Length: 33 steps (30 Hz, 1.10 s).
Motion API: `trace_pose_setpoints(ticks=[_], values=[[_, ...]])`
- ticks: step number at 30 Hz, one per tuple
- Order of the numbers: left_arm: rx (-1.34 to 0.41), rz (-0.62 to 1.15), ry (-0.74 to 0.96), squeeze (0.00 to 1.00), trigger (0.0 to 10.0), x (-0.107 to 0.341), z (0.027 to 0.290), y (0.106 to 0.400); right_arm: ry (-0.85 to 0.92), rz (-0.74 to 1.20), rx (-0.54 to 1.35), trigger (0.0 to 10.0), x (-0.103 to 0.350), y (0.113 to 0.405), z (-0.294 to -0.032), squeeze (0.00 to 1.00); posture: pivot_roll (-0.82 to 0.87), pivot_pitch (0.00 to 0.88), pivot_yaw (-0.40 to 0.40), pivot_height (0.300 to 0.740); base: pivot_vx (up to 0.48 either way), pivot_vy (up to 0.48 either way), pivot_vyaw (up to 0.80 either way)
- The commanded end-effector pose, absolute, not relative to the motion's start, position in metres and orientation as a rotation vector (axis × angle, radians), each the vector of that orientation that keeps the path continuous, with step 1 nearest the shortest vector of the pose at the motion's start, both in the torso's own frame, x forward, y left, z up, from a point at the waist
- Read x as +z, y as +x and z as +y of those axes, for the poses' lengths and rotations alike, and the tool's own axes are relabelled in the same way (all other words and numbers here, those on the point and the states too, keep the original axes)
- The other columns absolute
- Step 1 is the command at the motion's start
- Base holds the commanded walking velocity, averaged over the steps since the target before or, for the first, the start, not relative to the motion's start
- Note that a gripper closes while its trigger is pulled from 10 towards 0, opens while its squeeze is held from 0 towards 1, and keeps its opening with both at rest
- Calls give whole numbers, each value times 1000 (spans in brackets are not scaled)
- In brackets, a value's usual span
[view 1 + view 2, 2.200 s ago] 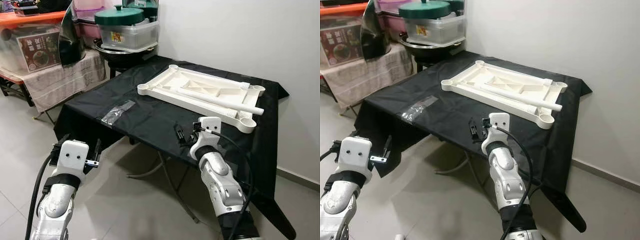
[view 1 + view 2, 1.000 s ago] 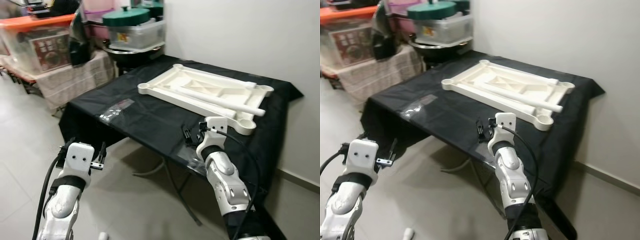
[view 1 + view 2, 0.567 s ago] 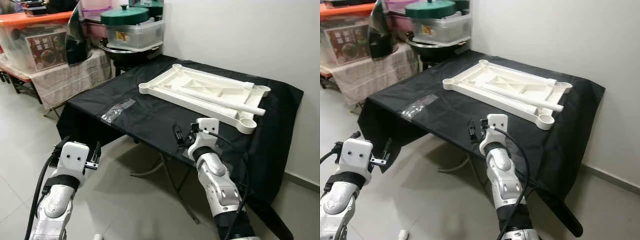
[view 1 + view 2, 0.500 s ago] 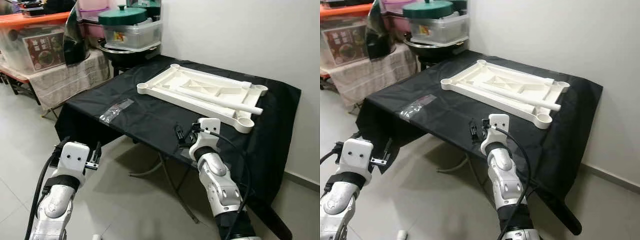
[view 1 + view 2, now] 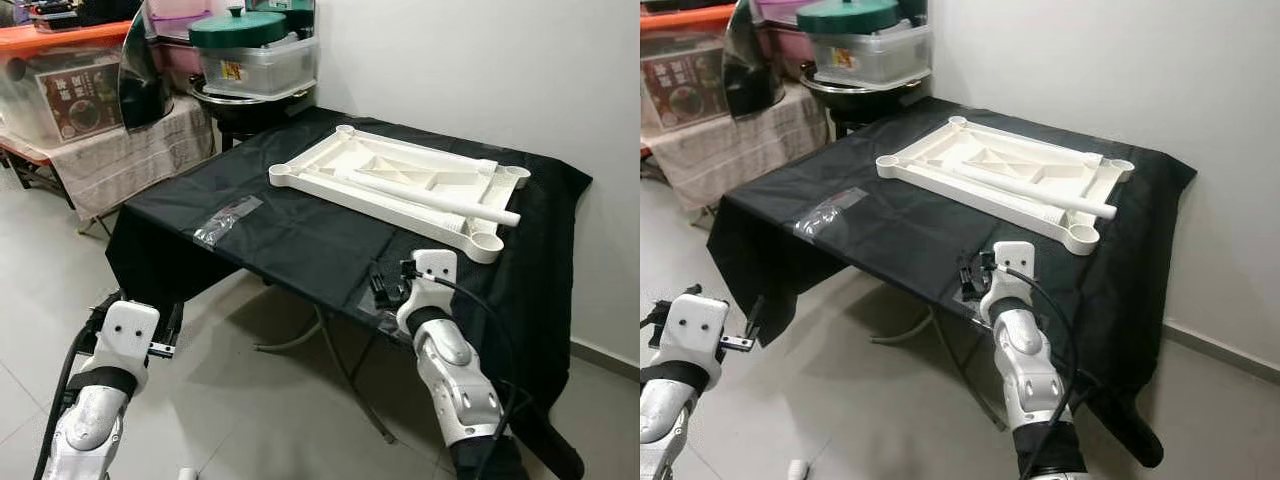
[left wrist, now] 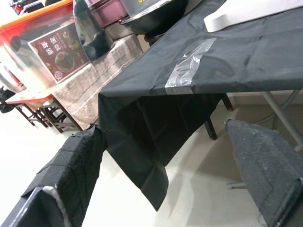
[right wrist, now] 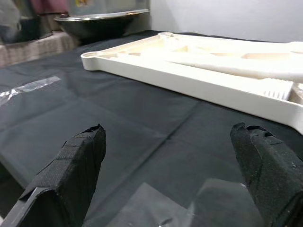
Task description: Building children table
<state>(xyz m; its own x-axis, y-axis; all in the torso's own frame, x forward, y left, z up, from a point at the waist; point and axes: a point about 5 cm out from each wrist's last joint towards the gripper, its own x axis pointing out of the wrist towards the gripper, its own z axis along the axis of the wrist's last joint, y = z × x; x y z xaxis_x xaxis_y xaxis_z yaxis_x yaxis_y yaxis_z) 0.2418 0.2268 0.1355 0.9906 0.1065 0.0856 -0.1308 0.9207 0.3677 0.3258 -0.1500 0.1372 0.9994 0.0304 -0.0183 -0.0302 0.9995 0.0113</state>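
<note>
A white plastic tabletop [image 5: 400,185] lies upside down at the centre-right of the head views, flat on a table draped in a black cloth [image 5: 290,235]. One white leg [image 5: 440,203] lies loose across the tabletop, running toward the right side of the frame. Clear tape is stuck on the cloth left of centre, well apart from the tabletop.

The right gripper [image 5: 385,290] is at lower centre-right, hovering over the near edge of the cloth, short of the tabletop. In the right wrist view its fingers [image 7: 78,177] are spread wide with nothing between them, and the tabletop stretches across the upper half of that picture.

The left gripper [image 5: 135,325] hangs at lower left, off the table, above the tiled floor [image 5: 240,420]. The left wrist view shows its fingers [image 6: 71,175] spread wide too, holding nothing, with the hanging corner of the cloth ahead.

At upper left, a green-lidded container [image 5: 255,50] and storage boxes [image 5: 60,85] crowd a second table.
</note>
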Motion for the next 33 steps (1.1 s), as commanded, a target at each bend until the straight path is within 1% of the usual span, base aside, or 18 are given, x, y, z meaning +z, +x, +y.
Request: trace_pose_setpoints(ticks=[1, 4, 5, 7, 10, 14, 19, 21, 22, 23, 24, 25, 27, 29, 31, 33], values=[[141, -10, 380, 0, 10000, 128, 235, 238, -17, 79, -15, 10000, 127, 321, -162, 0, -11, 0, -36, 740, 0, 0, 0], [157, 86, 348, 0, 10000, 109, 245, 230, -50, 141, -43, 10000, 116, 313, -173, 0, -16, 0, -35, 730, 0, 0, 0], [153, 119, 362, 0, 10000, 101, 249, 227, -64, 145, -48, 10000, 114, 311, -176, 0, -19, 0, -35, 725, 0, 0, 0], [153, 119, 362, 0, 10000, 101, 249, 227, -64, 145, -48, 10000, 114, 311, -176, 0, -19, 0, -35, 725, 0, 0, 0], [130, 166, 397, 0, 10000, 91, 256, 221, -76, 152, -54, 10000, 112, 308, -181, 0, -22, 0, -32, 715, 0, 0, 0], [51, 198, 459, 0, 10000, 88, 266, 217, -63, 137, -57, 10000, 118, 311, -180, 0, -20, 0, -29, 695, 0, 0, 0], [51, 205, 477, 0, 10000, 89, 273, 216, -133, 72, -76, 10000, 128, 310, -177, 0, -21, 0, -31, 680, 0, 0, 0], [59, 203, 482, 0, 10000, 89, 274, 216, -193, 16, -109, 10000, 135, 308, -178, 0, -22, 0, -33, 670, 0, 0, 0], [64, 193, 485, 0, 10000, 90, 274, 216, -274, -99, -169, 10000, 148, 304, -183, 0, -22, 0, -34, 665, 0, 0, 0], [64, 193, 485, 0, 10000, 90, 274, 216, -274, -99, -169, 10000, 148, 304, -183, 0, -22, 0, -34, 665, 0, 0, 0], [67, 186, 486, 0, 10000, 90, 274, 216, -329, -186, -207, 10000, 158, 301, -184, 0, -22, 0, -34, 660, 0, 0, 0], [67, 186, 486, 0, 10000, 90, 274, 216, -329, -186, -207, 10000, 158, 301, -184, 0, -22, 0, -34, 660, 0, 0, 0], [68, 180, 476, 0, 10000, 89, 272, 217, -376, -373, -258, 10000, 184, 290, -183, 0, -28, 0, -34, 650, 0, 0, 0], [64, 180, 471, 0, 10000, 86, 270, 217, -416, -503, -222, 10000, 200, 284, -173, 0, -31, 0, -31, 640, 0, 0, 0], [64, 180, 471, 0, 10000, 86, 270, 217, -416, -503, -222, 10000, 200, 284, -173, 0, -31, 0, -31, 640, 0, 0, 0], [60, 179, 470, 0, 10000, 85, 269, 219, -425, -526, -133, 10000, 200, 283, -161, 0, -28, 0, -36, 625, 0, 0, 0]])
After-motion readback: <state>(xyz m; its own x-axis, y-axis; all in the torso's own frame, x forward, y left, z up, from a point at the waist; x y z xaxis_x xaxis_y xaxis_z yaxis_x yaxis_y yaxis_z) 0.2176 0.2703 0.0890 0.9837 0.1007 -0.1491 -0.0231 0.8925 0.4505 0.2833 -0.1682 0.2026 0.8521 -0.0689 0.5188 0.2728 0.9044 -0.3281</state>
